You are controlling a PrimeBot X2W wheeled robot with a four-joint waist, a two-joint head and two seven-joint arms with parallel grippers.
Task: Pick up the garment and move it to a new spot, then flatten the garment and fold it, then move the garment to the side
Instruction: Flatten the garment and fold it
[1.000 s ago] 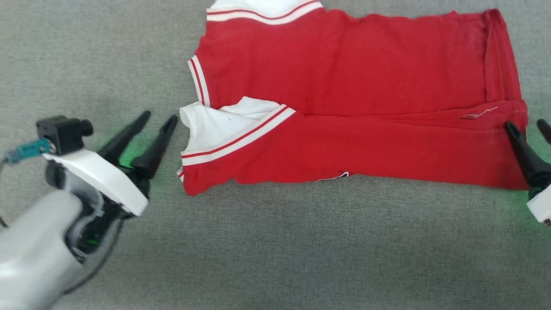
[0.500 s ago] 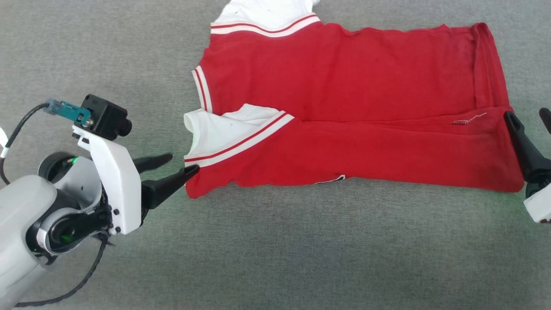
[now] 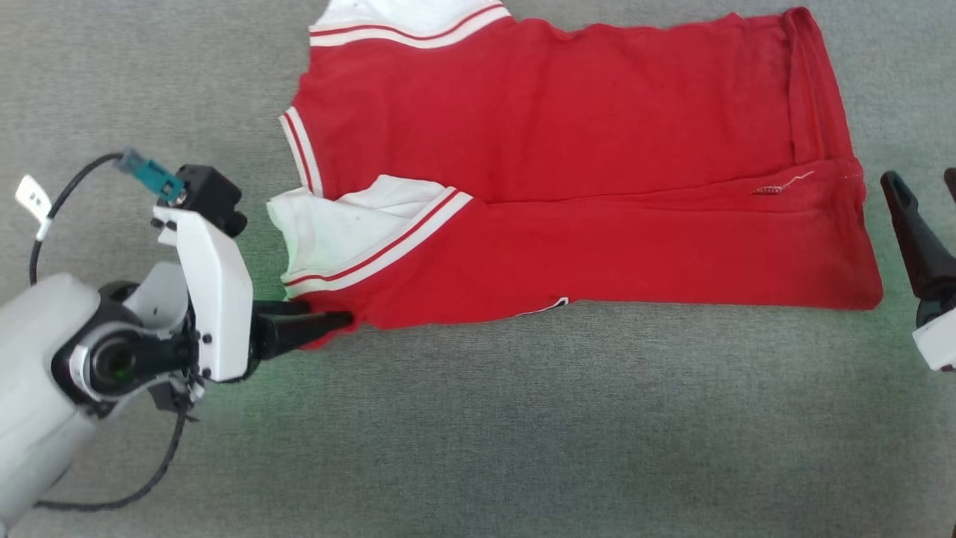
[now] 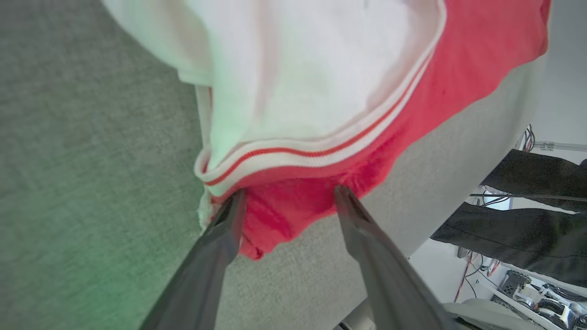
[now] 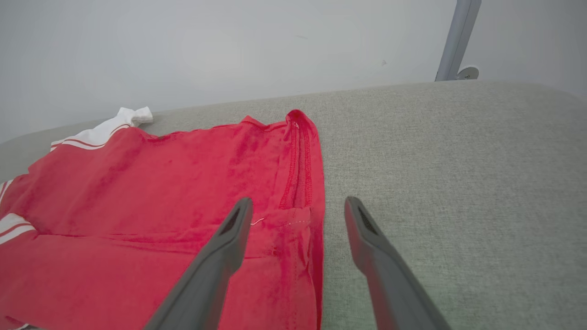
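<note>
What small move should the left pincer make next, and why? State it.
Probably shut the left pincer: it stands open astride the garment's red corner below the white sleeve, so closing should grip that corner for the fold.

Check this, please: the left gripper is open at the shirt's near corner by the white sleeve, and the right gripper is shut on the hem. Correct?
No. The right gripper is open, not shut on the hem: the right wrist view shows its fingers apart at the edge of the shirt, gripping nothing. The rest holds.
</note>
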